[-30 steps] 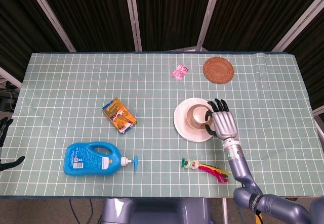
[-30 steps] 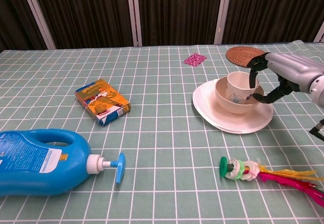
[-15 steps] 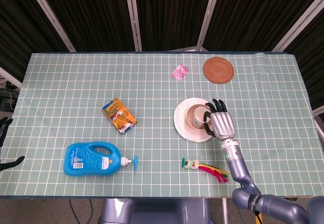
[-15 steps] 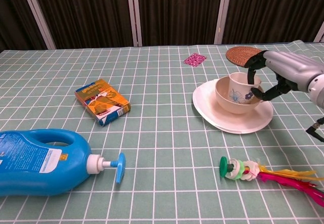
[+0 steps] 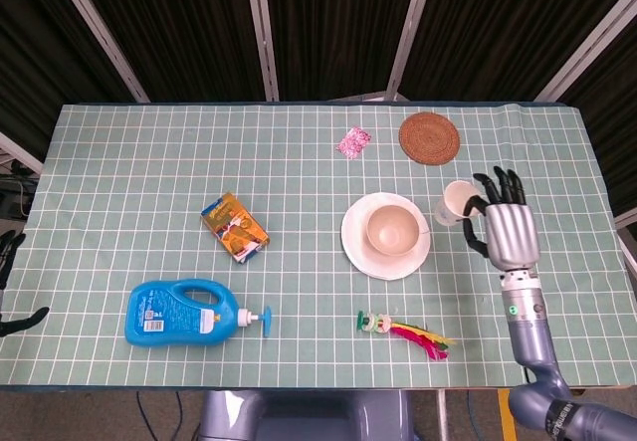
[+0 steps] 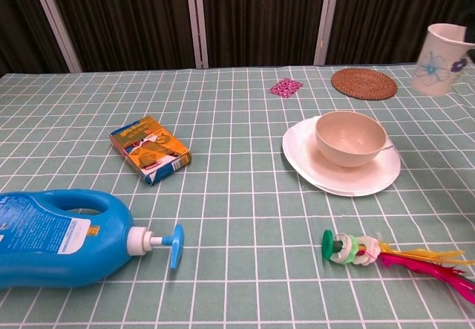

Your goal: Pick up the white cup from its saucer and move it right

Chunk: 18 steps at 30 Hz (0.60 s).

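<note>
Our right robot hand (image 5: 506, 230) grips the white flower-printed ceramic cup (image 5: 457, 202) tilted above the desk (image 5: 149, 182); a loosened grip could drop it.

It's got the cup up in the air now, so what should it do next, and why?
Probably lower the cup onto the bare tablecloth and let go. The right robot hand holds it lifted, already right of the saucer and bowl, so only setting it down seems left.
</note>
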Available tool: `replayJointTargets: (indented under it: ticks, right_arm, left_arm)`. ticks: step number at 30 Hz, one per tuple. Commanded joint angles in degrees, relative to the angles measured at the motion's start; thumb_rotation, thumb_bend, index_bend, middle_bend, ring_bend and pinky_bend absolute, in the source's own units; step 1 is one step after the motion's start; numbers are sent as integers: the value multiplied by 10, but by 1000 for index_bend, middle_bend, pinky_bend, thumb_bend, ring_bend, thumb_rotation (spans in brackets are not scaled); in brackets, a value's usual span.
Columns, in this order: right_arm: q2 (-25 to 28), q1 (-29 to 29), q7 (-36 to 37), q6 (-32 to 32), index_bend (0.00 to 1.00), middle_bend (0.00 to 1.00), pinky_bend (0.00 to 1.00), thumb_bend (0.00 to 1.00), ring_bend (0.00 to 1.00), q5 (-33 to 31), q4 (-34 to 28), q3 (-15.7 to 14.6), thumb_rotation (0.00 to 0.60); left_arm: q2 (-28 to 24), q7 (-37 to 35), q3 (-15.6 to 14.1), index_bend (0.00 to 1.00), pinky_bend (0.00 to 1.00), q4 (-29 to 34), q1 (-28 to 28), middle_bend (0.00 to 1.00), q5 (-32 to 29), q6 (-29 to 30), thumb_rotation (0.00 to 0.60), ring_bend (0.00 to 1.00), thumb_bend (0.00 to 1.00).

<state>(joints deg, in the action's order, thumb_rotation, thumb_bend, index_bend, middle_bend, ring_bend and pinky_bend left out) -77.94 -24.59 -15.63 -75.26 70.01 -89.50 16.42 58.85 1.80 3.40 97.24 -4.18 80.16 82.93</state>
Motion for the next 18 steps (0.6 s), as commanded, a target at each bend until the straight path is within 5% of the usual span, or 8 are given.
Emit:
replayJointTargets:
  ticks: [1,18]
  right_arm:
    - [11,19,27,8,619,158,0,434,0,-18,21,-11,600]
    - [-64,31,90,75,619,158,0,417,0,-38,163,-55,600]
  left_arm:
    - [0,3,0,0,0,2,0,0,1,2,600,0,0]
    - [0,5,1,0,0,3,2,0,0,6,600,0,0]
